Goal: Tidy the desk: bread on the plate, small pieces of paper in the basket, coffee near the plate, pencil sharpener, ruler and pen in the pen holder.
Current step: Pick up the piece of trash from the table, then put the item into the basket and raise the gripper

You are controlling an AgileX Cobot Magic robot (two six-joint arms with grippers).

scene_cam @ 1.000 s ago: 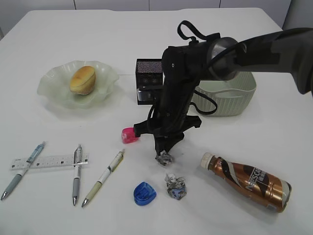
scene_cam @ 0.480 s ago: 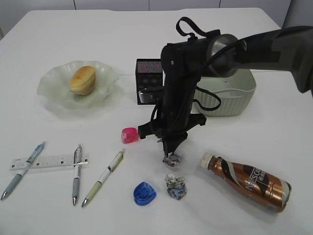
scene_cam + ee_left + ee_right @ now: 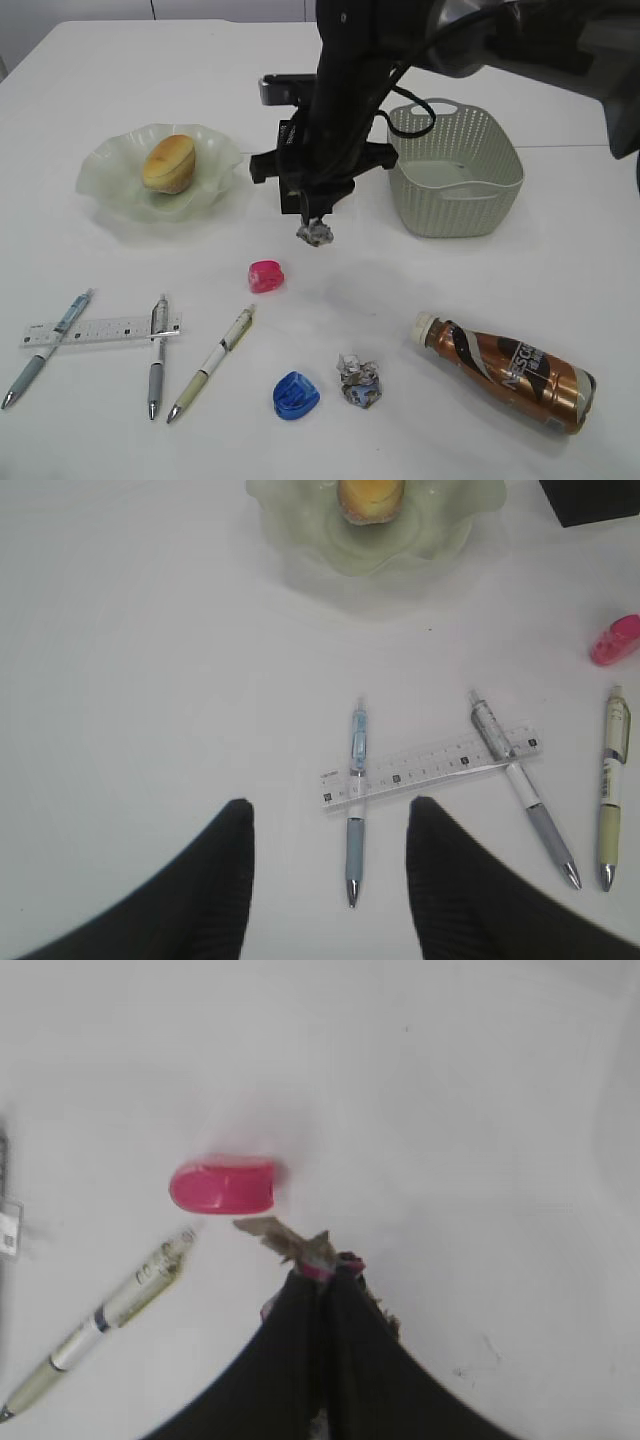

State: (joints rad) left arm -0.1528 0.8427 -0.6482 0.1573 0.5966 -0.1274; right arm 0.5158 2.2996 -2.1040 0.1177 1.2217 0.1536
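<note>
You are seeing the arm (image 3: 340, 90) hiding most of the pen holder (image 3: 288, 135), and in the left wrist view the frame edge cropping the plate (image 3: 300, 540).

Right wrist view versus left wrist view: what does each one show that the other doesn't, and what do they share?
Only the right wrist view shows the right gripper shut on a paper wad, lifted off the desk.

Only the left wrist view shows the open left gripper, the plate with the bread, the ruler lying across two pens, blue and grey, and a corner of the pen holder.

Both show the pink pencil sharpener and the cream pen.
</note>
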